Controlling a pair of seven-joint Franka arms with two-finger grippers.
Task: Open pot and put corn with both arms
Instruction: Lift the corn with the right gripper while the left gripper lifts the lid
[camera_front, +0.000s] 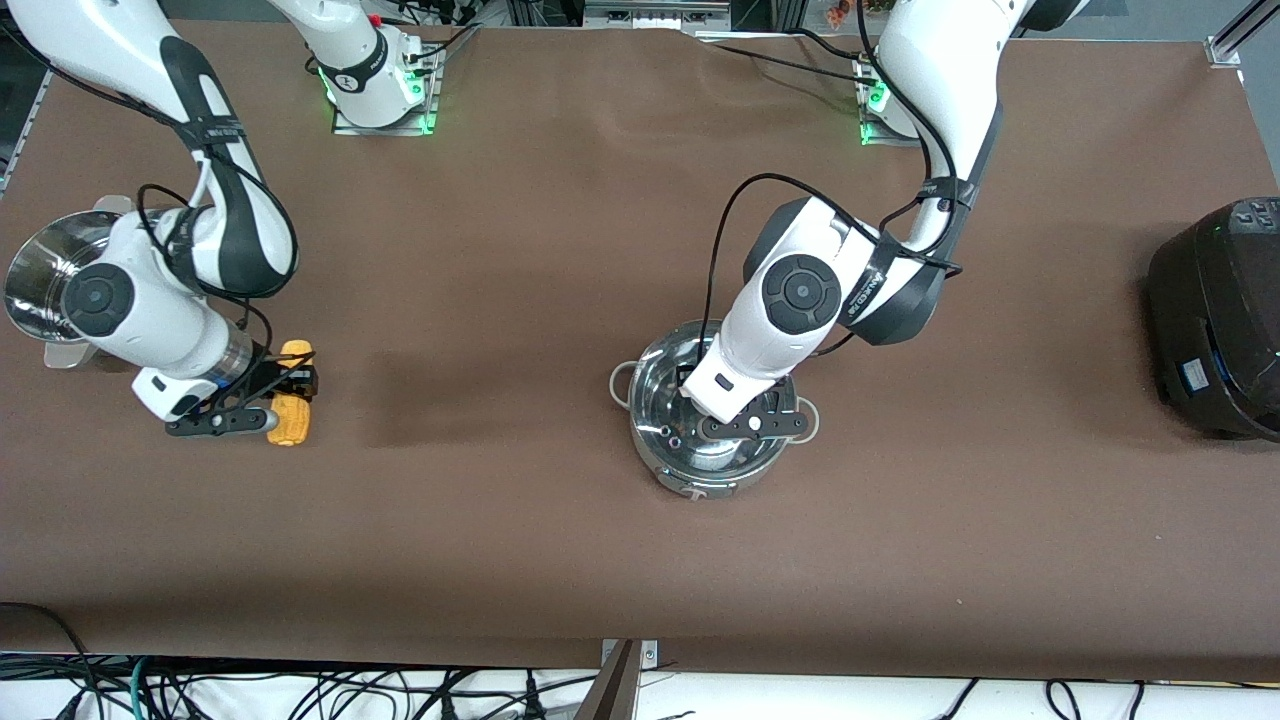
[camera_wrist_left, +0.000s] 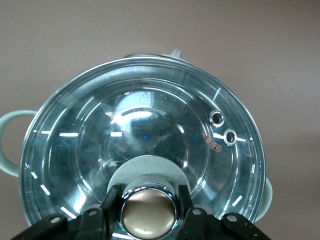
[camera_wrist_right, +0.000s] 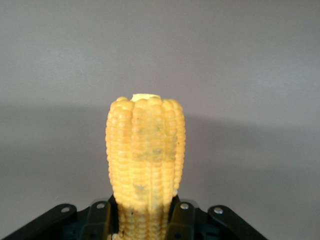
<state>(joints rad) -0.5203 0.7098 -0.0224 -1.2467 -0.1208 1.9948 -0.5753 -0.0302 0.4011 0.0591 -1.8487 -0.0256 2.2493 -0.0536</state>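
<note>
My left gripper (camera_front: 752, 424) sits over the pot (camera_front: 712, 420), at about the table's middle, toward the left arm's end. In the left wrist view my fingers (camera_wrist_left: 113, 199) stand either side of the lid's (camera_wrist_left: 145, 145) beige knob (camera_wrist_left: 150, 214), narrowed right against it; I judge that I have it gripped, with the lid not yet raised off the rim. The pot's loop handles (camera_front: 621, 381) show at roughly nine and three o'clock in the front view.

My right gripper (camera_front: 262, 400) is raised above the table toward the right arm's end, closed on the corn (camera_front: 291, 404). The right wrist view shows the cob (camera_wrist_right: 145, 165) pinched between my two fingers around its middle, one end sticking out forward. The steamer basket (camera_front: 45, 270) lies at about ten o'clock from the cob, partly hidden by my right arm.

So both grasps look made, and opening is the step in hand. Next I should draw the lid straight up and carry it aside, then bring the cob across and lower it in.
</note>
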